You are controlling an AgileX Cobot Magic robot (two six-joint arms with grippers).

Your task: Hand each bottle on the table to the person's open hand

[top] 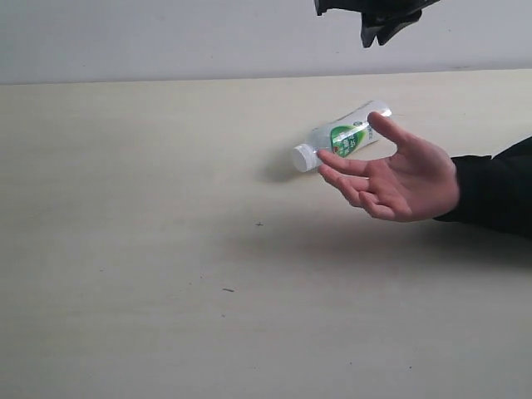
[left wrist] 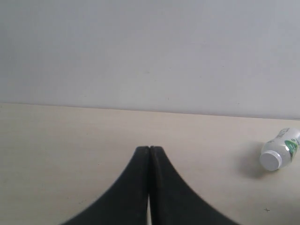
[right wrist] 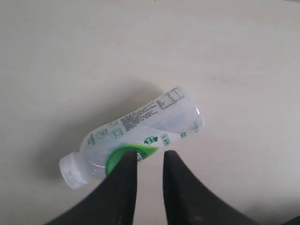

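Observation:
A clear bottle with a green label and a white cap lies on its side on the pale beige table. Just in front of it the person's open hand is held palm up, and its fingers cover part of the bottle. My right gripper hangs high above the bottle at the frame's top edge. In the right wrist view this gripper is open and empty, with the bottle below it. My left gripper is shut on nothing, and the bottle lies far off to its side. No other bottles are in view.
A black sleeve enters from the right edge of the exterior view. A plain grey wall runs behind the table's far edge.

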